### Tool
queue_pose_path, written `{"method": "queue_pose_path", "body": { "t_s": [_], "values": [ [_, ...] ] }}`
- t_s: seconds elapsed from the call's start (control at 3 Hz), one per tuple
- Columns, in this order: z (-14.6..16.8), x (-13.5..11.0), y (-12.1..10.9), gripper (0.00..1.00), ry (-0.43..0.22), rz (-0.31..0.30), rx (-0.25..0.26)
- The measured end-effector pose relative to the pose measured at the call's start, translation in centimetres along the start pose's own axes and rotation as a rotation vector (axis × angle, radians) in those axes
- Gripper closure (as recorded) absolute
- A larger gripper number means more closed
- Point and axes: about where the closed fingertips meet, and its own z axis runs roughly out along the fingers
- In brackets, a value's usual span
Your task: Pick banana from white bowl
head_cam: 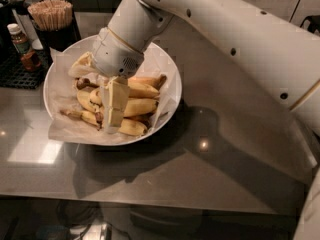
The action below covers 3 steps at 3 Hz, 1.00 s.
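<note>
Several bananas lie heaped in the white bowl [172, 84]. Which one is the claw on? (Trainee)

The claw [113, 111] slants down from the arm [240, 39] into the left-middle of the heap, with its tip low among the fruit. The banana [142, 106] I take as the target lies crosswise in the middle of the pile, its left end touching the claw. The claw is open, not closed on anything, though from this side it shows only as one pale slab. (Trainer)

So how should the grasp go? (Trainee)

My judgement is to take one fruit only, around its thick middle and across the curve, never by the stem. An upper banana [145, 89] and a lower banana [131, 128] press close, so a sloppy grip could pinch two at once. The claw should also stay off the crinkled paper [65, 129] lining the bowl, since caught paper would drag everything along. (Trainer)

And the lift? (Trainee)

Straight up and slowly until it is above the rim, so the bowl does not slide on the bench [225, 174]. That also keeps it away from the cup of sticks [50, 14] and the bottle [22, 46] beyond the bowl. Ripe skin likely bruises, so the hold should be firm rather than hard. (Trainer)
</note>
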Motion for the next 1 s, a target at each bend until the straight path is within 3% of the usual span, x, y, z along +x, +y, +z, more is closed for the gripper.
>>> {"method": "queue_pose_path", "body": {
  "t_s": [0.33,1.0],
  "values": [
    [0.0,0.0,0.0,0.00,0.000,0.000,0.000],
    [0.0,2.8,2.4,0.00,-0.059,0.087,0.055]
  ]
}}
